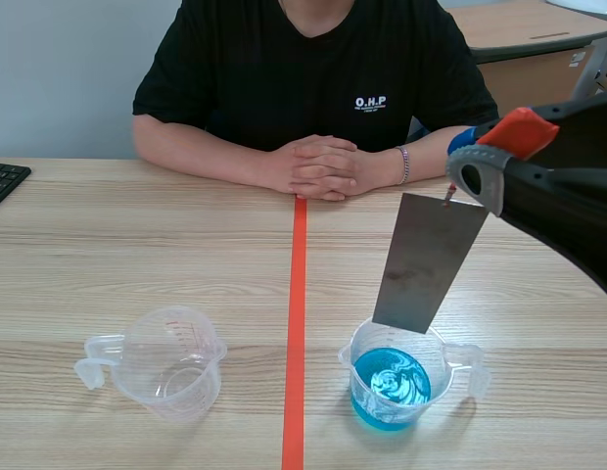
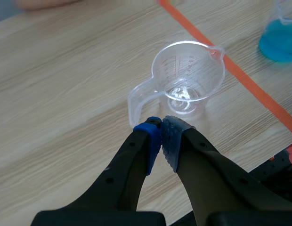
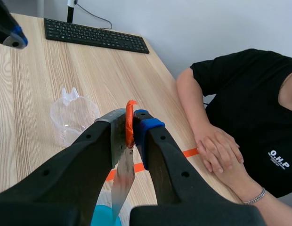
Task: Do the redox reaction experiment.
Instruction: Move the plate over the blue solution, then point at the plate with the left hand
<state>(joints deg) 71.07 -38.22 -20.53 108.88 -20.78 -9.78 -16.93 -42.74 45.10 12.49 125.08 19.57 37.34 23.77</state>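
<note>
Two fingers clamped tight: that's the right pincer (image 1: 477,157), up over the right half of the desk (image 1: 137,255). It grips an orange tab (image 3: 130,117), and a metal plate (image 1: 426,259) hangs below it. From the wrist view the tab looks fastened to the plate's top edge, though I can't quite make out the join.

The plate hangs tilted, with its lower edge right over the mouth of the blue-filled cup (image 1: 354,352). That cup sits close to the desk's near edge, just right of the tape line (image 1: 297,294). Blue liquid (image 1: 392,387) fills its lower part, and the plate appears not yet in it.

So the step is the dip, I'd say, early in the experiment. The best way is slowly and straight down, centred on the mouth. That lower corner is near the rim, and a light plastic cup would likely slide or tip at a nudge.

Over to the left pincer (image 2: 162,123): its fingers are pressed together on nothing, in the air to the left of the empty cup (image 2: 188,75) and nearer than it. The empty cup is near the near edge, left of the line and well apart from the action.

At the far edge a person's clasped hands (image 1: 323,168) rest on the desk, and a keyboard (image 1: 5,181) pokes in at the far left corner. Neither is in the plate's path.
</note>
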